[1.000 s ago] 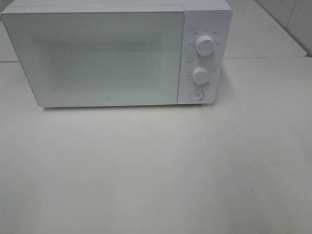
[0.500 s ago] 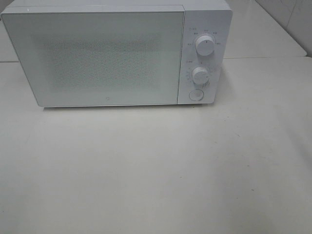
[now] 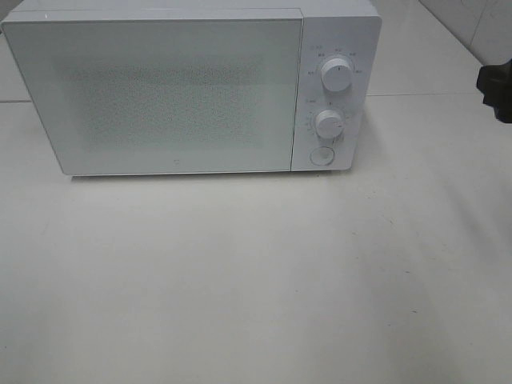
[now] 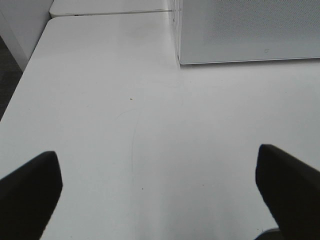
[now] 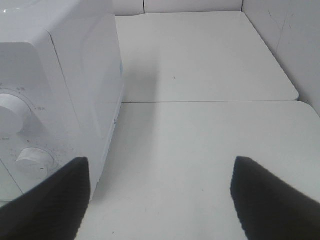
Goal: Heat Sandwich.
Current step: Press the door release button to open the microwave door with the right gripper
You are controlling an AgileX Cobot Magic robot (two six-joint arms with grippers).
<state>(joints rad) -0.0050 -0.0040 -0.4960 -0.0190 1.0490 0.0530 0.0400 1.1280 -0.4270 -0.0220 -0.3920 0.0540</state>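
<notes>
**Door shut, no sandwich in sight, both pincers spread**

Far left, the left pincer (image 4: 157, 167) sits outside the high camera's frame. Its own camera shows two dark fingers (image 4: 30, 192) spread wide with nothing between them, hanging over bare worktop (image 3: 240, 280) near the microwave's front left corner. The microwave (image 3: 192, 96) fills the upper left and middle of the high frame, and its pale speckled door (image 3: 96, 80) is closed flat. I can't see through it, so I cannot tell whether the sandwich is inside. No sandwich shows on the worktop in any view.

To the right of the door, the control panel carries an upper dial (image 3: 337, 74), a lower dial (image 3: 330, 124) and a round button (image 3: 322, 156) under them. At the right edge of the frame, level with the upper dial, a dark piece of the right arm (image 3: 498, 86) pokes in. The right pincer (image 5: 160, 170) is also spread and empty. It faces the microwave's right flank, and both dials show in its camera.

With the door shut and no food outside, my guess is that loading is done and setting the heat is the step in hand. That would call for the right pincer to swing across to a dial, close squarely on the knob and twist it. If the oven is actually empty, the round button, which I take to be the door release, would need pressing first
</notes>
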